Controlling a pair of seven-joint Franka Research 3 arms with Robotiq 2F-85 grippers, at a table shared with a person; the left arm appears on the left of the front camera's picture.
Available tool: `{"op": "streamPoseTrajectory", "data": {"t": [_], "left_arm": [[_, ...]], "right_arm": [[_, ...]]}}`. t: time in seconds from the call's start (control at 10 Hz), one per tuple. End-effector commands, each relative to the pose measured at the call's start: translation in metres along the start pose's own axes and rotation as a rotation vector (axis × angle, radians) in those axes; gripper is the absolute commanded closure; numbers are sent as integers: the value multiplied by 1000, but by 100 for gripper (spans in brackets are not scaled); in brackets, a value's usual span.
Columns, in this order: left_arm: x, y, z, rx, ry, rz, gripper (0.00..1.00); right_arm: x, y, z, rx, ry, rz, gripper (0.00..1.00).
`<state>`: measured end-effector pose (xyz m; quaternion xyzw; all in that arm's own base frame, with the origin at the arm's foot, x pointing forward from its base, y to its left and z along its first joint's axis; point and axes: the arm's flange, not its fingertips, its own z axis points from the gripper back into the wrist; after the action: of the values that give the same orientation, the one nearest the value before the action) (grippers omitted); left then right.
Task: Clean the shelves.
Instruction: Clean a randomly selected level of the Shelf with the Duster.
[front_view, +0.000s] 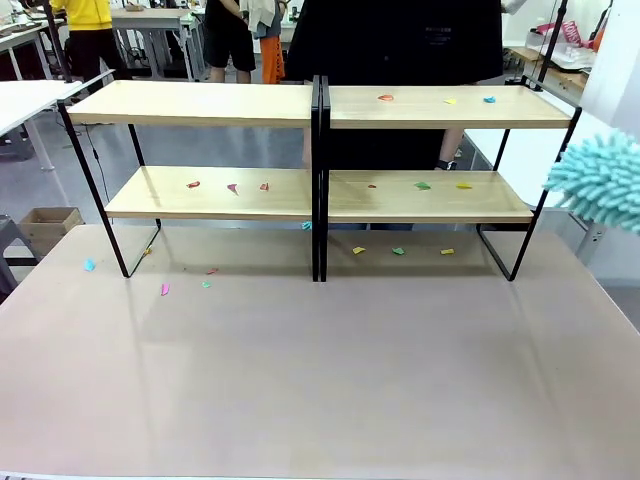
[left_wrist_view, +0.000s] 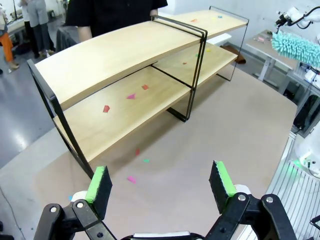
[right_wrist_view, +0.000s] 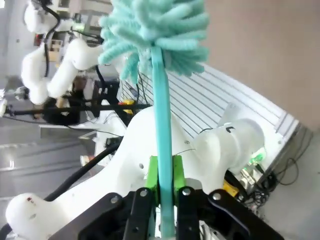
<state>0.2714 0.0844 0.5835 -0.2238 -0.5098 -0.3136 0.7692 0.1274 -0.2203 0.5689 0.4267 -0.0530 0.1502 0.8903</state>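
Note:
The shelves (front_view: 320, 110) stand across the far half of the table, two light-wood tiers on black frames. Small coloured paper scraps (front_view: 422, 185) lie on both boards and on the table under them. A fluffy teal duster (front_view: 600, 180) hangs at the right end of the shelves, off the boards. My right gripper (right_wrist_view: 164, 172) is shut on the duster's handle (right_wrist_view: 161, 120), with the head (right_wrist_view: 155, 25) pointing away. My left gripper (left_wrist_view: 160, 182) is open and holds nothing, above the table in front of the shelves' (left_wrist_view: 125, 55) left end. The duster (left_wrist_view: 295, 47) shows far off beyond it.
A person in black (front_view: 400, 40) stands right behind the shelves. More scraps (front_view: 165, 289) lie on the table (front_view: 320, 380) near the left frame leg. A cardboard box (front_view: 45, 225) sits on the floor at the left. The near half of the table is bare.

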Motion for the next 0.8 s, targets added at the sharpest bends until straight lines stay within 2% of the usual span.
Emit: {"op": "streamPoseTrajectory", "data": {"t": [0.0,0.1,0.2,0.3,0.4,0.7], "left_arm": [[0,0,-1,-1,3,0,0],[0,0,-1,-1,3,0,0],[0,0,-1,-1,3,0,0],[0,0,-1,-1,3,0,0],[0,0,-1,-1,3,0,0],[0,0,-1,-1,3,0,0]], "right_arm": [[-24,-7,-14,28,-55,-138,87],[-31,-13,-17,48,-27,-220,87],[-23,-15,-17,36,-12,-256,87],[1,-17,-21,-14,68,-312,87],[-22,-17,-16,35,-22,-195,87],[-22,-17,-16,35,-22,-195,87]]}}
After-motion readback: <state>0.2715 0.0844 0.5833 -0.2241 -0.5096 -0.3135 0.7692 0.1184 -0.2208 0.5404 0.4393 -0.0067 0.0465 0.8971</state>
